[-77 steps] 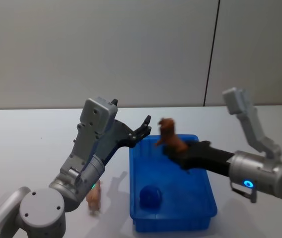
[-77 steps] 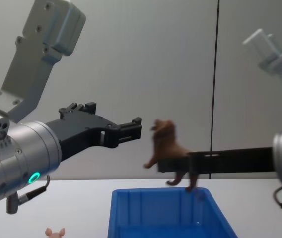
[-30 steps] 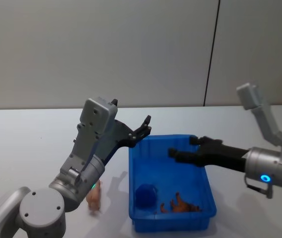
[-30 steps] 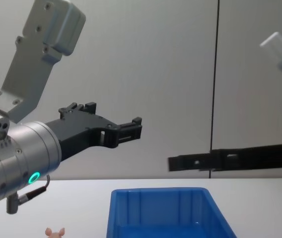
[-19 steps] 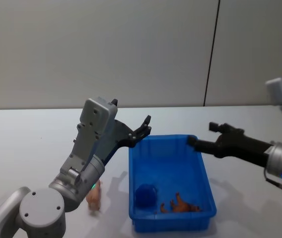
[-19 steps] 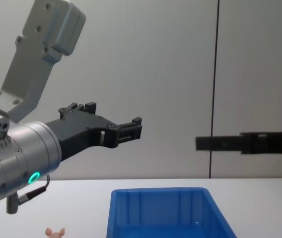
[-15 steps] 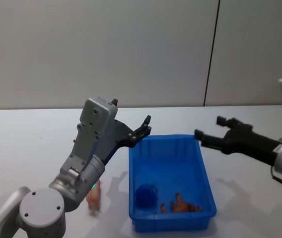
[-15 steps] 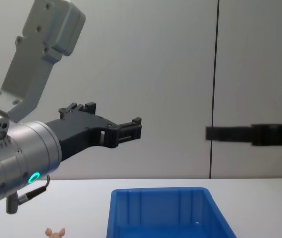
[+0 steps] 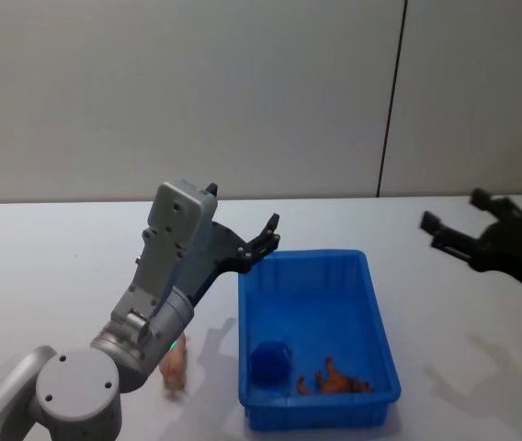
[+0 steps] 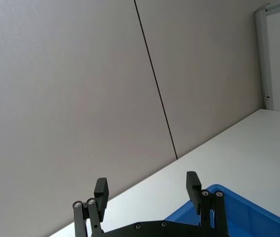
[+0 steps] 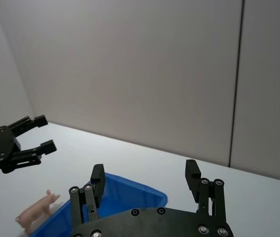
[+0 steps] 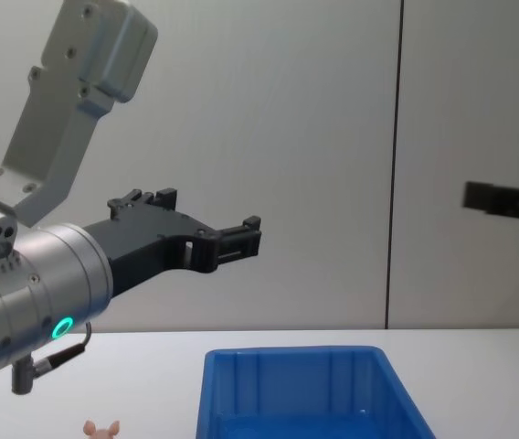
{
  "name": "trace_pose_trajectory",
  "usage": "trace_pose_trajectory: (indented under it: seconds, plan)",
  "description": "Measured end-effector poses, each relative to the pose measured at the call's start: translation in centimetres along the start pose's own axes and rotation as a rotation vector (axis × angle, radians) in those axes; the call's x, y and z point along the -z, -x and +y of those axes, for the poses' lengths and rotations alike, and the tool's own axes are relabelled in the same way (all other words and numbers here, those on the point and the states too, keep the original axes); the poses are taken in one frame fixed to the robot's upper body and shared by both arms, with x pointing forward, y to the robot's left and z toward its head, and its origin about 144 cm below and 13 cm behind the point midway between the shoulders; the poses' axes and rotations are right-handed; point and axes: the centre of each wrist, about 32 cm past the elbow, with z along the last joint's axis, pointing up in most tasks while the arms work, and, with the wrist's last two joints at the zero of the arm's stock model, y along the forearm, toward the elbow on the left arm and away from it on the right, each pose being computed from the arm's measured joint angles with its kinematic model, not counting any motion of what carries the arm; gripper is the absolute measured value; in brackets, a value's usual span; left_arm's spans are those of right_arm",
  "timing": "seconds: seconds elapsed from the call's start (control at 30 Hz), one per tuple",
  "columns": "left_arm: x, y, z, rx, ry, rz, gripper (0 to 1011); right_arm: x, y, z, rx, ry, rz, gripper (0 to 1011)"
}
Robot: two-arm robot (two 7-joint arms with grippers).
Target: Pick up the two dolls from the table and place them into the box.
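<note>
The shaggy reddish-brown animal doll (image 9: 333, 378) lay on its side on the floor of the rectangular bright blue plastic box (image 9: 243, 322), near the front right corner. A couple of seconds earlier it had hung pinched in the right gripper (image 9: 451, 209) above the box's far end. A second before this moment it was already down in the box, with the jaws parted over it.

Since then the right gripper had drawn away to the right. It was now clear of the box's right rim and well apart from it, over the plain white desk (image 9: 59, 248). In the chest view it had also climbed, from just above the box to high at the right edge (image 12: 479, 196). Its jaws stood spread wide and empty, as the right wrist view showed (image 11: 145, 174), with the box's far rim (image 11: 135, 190) below them.

The left gripper (image 9: 272, 231) had not shifted across any of the frames. It hung raised in the air just past the box's far left corner, jaws spread and holding nothing (image 10: 147, 186).

The pale pink pig-like doll (image 9: 175, 365) had stayed where it was, standing on the desk left of the box, close beside the left arm's base. Its ears showed at the chest view's lower edge (image 12: 101, 428).
</note>
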Motion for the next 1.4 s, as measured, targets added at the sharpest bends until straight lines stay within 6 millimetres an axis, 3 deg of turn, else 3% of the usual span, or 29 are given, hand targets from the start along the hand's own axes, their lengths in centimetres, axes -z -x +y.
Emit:
trace_pose_trajectory:
  seconds: [0.73, 1.4]
  plan:
    - [-0.1, -0.5, 0.7, 0.000, -0.038, 0.007, 1001, 0.7, 1.3, -6.4, 0.307, -0.112, -0.041, 1001]
    - [-0.2, -1.5, 5.0, -0.023, -0.276, 0.096, 1001, 0.7, 1.7, -8.2, 0.392, -0.138, -0.050, 1001]
